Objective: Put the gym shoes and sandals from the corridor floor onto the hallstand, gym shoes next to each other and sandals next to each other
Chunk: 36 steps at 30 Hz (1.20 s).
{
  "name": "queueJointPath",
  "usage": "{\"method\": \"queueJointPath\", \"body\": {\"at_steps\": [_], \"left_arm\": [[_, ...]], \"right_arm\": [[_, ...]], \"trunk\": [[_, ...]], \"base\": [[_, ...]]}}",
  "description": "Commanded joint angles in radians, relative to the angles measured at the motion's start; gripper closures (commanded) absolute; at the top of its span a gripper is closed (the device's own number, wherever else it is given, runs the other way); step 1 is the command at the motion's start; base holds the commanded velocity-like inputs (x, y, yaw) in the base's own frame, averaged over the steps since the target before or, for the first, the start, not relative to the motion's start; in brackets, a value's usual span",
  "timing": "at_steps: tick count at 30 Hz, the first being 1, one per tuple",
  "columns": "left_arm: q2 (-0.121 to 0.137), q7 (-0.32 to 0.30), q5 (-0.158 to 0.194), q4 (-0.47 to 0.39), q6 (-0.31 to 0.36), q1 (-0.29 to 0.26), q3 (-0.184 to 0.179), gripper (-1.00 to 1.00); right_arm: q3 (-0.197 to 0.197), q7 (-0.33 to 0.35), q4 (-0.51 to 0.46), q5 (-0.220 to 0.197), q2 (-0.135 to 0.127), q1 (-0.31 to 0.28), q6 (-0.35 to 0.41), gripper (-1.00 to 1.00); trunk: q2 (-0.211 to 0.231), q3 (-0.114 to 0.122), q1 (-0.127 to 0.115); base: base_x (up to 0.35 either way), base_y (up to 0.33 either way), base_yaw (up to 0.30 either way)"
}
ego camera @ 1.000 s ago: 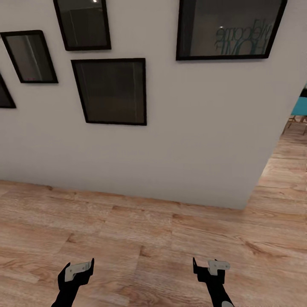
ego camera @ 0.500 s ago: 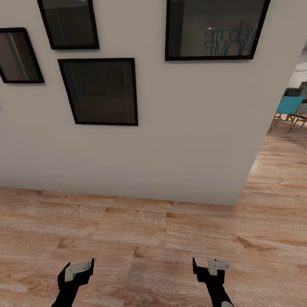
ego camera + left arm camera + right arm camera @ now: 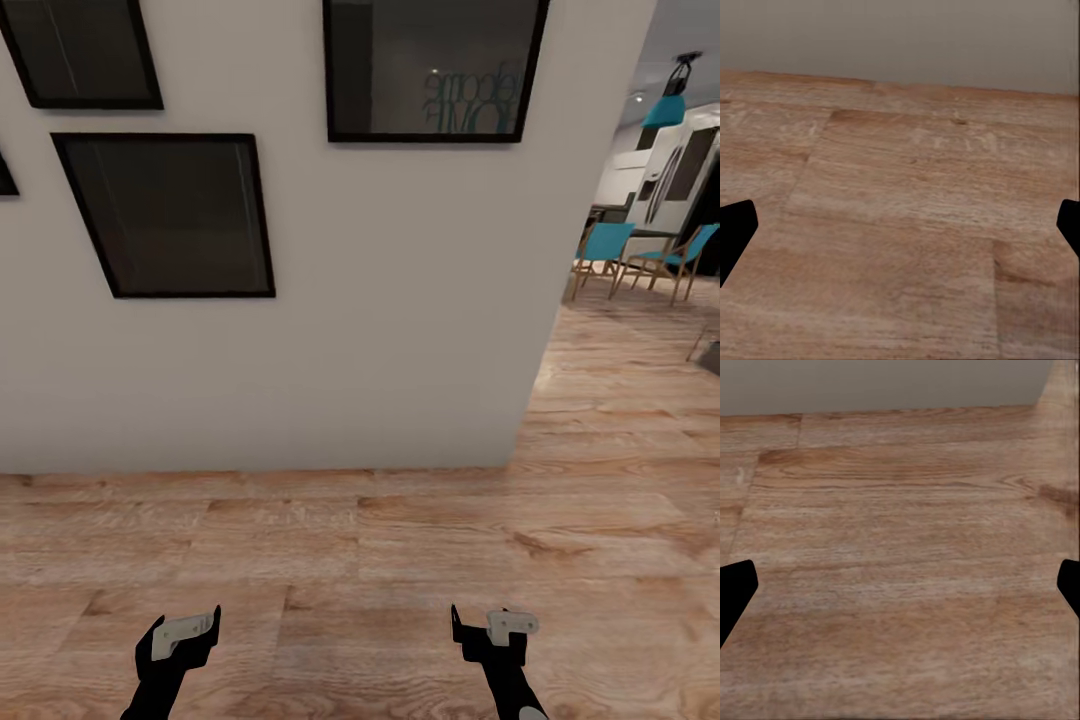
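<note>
Wood-grain plank floor [image 3: 380, 560] ahead of us, bare up to pale wall [image 3: 400, 300] with black picture frames [image 3: 165, 215]; teal chairs [image 3: 605, 250] in room beyond wall corner. Our left gripper [image 3: 185, 635] and right gripper [image 3: 490, 628] hang low over floor, fingers spread apart, empty

Both grippers, left gripper [image 3: 187, 632] and right gripper [image 3: 492, 626], hang side by side and well apart over the corridor floor [image 3: 380, 560], jaws spread with nothing between them. Ahead of the jaws stands a wall [image 3: 400, 300] bearing framed pictures [image 3: 165, 215]. Beyond the wall's corner, ahead and right of the right jaws, stand chairs [image 3: 605, 250].
</note>
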Motion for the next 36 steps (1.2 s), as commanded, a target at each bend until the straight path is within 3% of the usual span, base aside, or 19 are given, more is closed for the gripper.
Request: {"method": "queueJointPath", "body": {"at_steps": [1, 36], "left_arm": [[0.0, 0.0, 0.0, 0.0, 0.0, 0.0, 0.0, -1.0], [0.001, 0.0, 0.0, 0.0, 0.0, 0.0, -0.001, -1.0]], "right_arm": [[0.0, 0.0, 0.0, 0.0, 0.0, 0.0, 0.0, -1.0], [0.0, -0.001, 0.0, 0.0, 0.001, 0.0, 0.0, -1.0]], "trunk": [[0.0, 0.0, 0.0], [0.0, 0.0, 0.0]], "base": [[0.0, 0.0, -0.285], [0.0, 0.0, -0.288]]}}
